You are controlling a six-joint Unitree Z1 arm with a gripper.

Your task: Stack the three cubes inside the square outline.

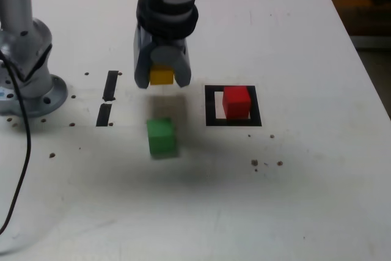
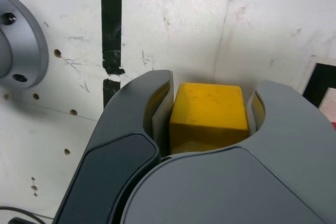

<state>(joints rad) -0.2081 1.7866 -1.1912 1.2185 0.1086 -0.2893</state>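
The end effector [image 1: 162, 76] is closed on the yellow cube [image 1: 162, 76], gripping it between its two fingers, above the surface [image 1: 317, 181]. The red cube [image 1: 236, 102] rests within the square outline [image 1: 211, 114], toward its right side in the exterior view. The green cube [image 1: 161, 136] lies on the surface, outside the outline, to its left in that view.

Square outline [image 2: 317, 85] cut off by wrist view's edge, green cube [image 1: 161, 137] blurred
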